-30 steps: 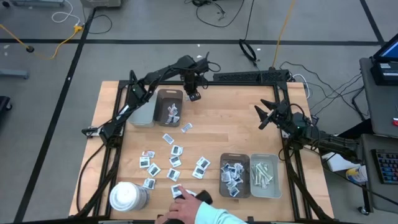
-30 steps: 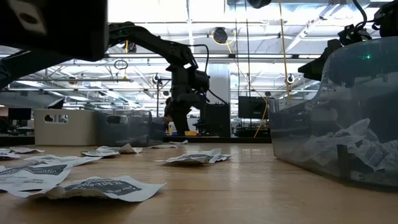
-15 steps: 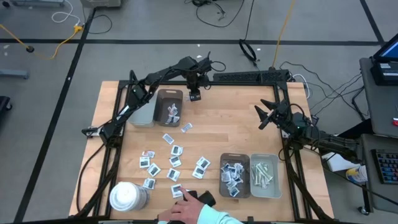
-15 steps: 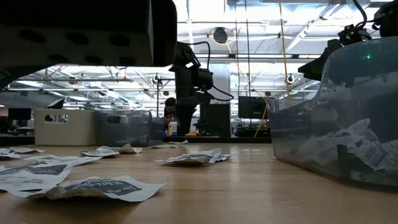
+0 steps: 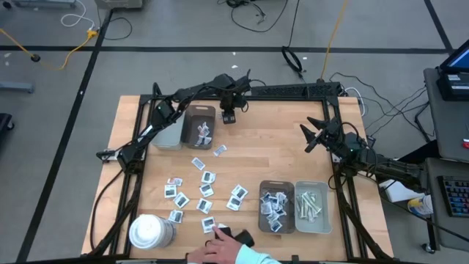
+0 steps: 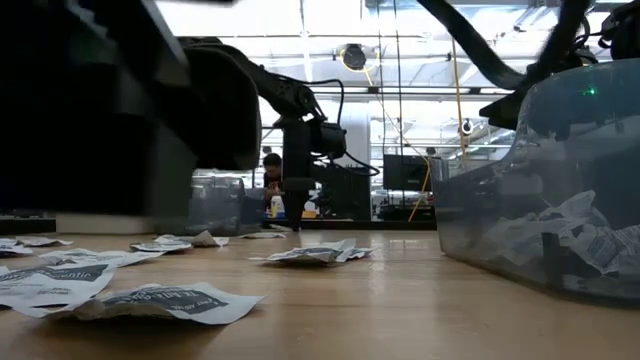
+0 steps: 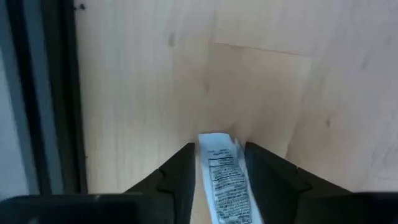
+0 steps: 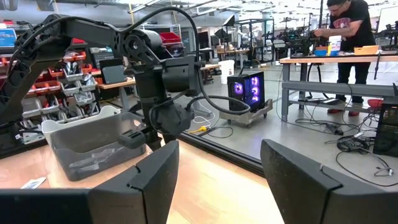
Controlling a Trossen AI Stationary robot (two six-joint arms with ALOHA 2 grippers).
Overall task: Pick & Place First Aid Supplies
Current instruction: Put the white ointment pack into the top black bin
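Note:
My left gripper (image 5: 229, 116) points down close over the far part of the table, just right of the grey tray (image 5: 199, 126) that holds a few packets. A white printed packet (image 7: 221, 177) stands lengthwise between its parted fingers. More first aid supplies lie loose mid-table as white packets (image 5: 205, 183). Others fill the two trays near the front: packets in the left one (image 5: 276, 207), pale strips in the right one (image 5: 311, 205). My right gripper (image 5: 311, 136) waits open and level at the table's right side. My left gripper has the packet's long edges (image 7: 205, 180) between its two fingers (image 7: 180, 180), which come from above and lie along the packet. Narrow slits show on both sides, so I cannot tell whether the fingers touch it.
A person's hand (image 5: 220, 248) with a dark object reaches in over the near edge among the loose packets and fills the left of the low view (image 6: 110, 130). A large white cylinder (image 5: 150, 231) stands near left. A pale tray (image 5: 170, 133) sits beside the grey one.
My left gripper has sunk toward the table and shifted slightly toward the right edge, away from the grey tray's corner, with its wrist rolling. The person's hand has shifted along the near edge.

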